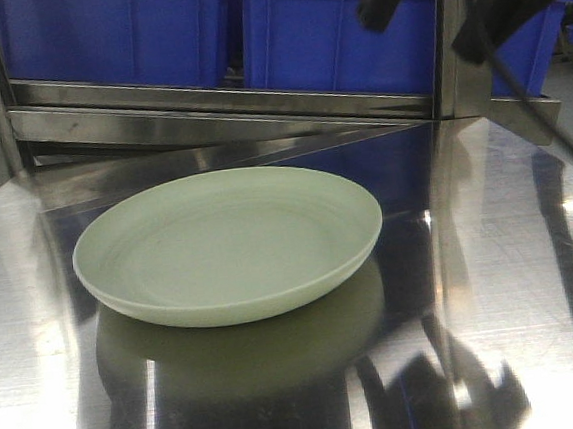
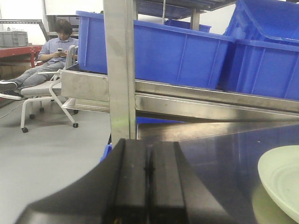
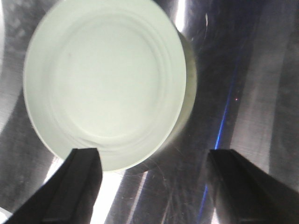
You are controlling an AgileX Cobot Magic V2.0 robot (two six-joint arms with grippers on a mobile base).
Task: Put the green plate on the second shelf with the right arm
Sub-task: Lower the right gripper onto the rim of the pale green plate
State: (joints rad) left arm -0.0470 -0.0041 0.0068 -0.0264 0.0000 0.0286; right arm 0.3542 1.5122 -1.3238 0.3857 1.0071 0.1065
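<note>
Your right hand [image 3: 154, 155] hangs over the steel worktop [image 1: 491, 257] with its two dark fingers [image 3: 77, 179] spread wide and nothing between them. The green plate [image 3: 105, 84] lies flat and upright on the worktop beneath the hand, not centred in the gap. In the right wrist view one fingertip crosses the plate's near rim, while the other stands over bare steel well off to the plate's side. No finger touches the plate as far as the views show. Your left hand [image 2: 148, 168] is held well above the worktop's height, pointing sideways, with its fingers pressed together and holding nothing; the plate's rim shows off to its right. Beyond the plate, a steel rack rail [image 1: 207, 106] carries blue bins [image 1: 331, 30].
</note>
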